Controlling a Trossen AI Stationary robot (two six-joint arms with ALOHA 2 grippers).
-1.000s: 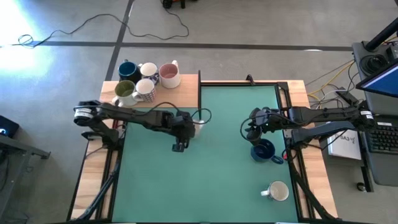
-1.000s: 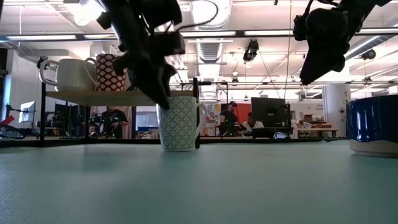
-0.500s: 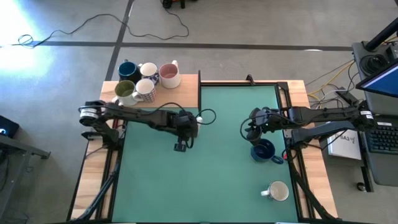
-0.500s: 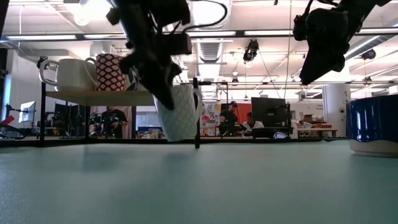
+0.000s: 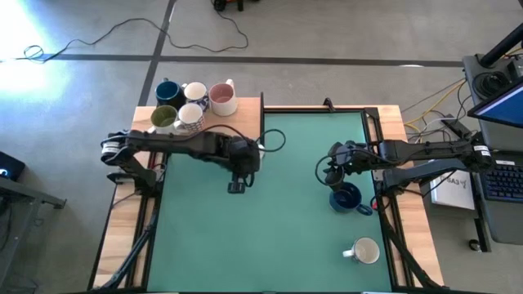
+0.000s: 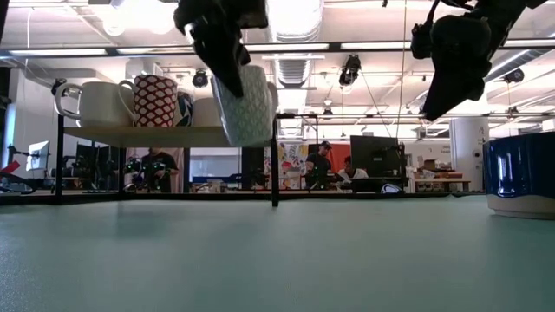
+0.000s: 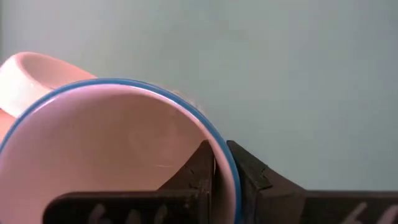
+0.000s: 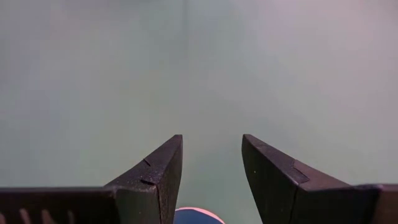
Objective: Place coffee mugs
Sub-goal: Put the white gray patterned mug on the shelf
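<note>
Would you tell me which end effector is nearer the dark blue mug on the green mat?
Right: the right end effector hovers just beside the dark blue mug; the left end effector is far across the mat.

Grey floor, ceiling lights, seemingly desks behind.

A green mat covered most of the table, with a raised wooden shelf at its back left corner. Off to the right sat a laptop, and a black cable snaked across the concrete floor.
</note>
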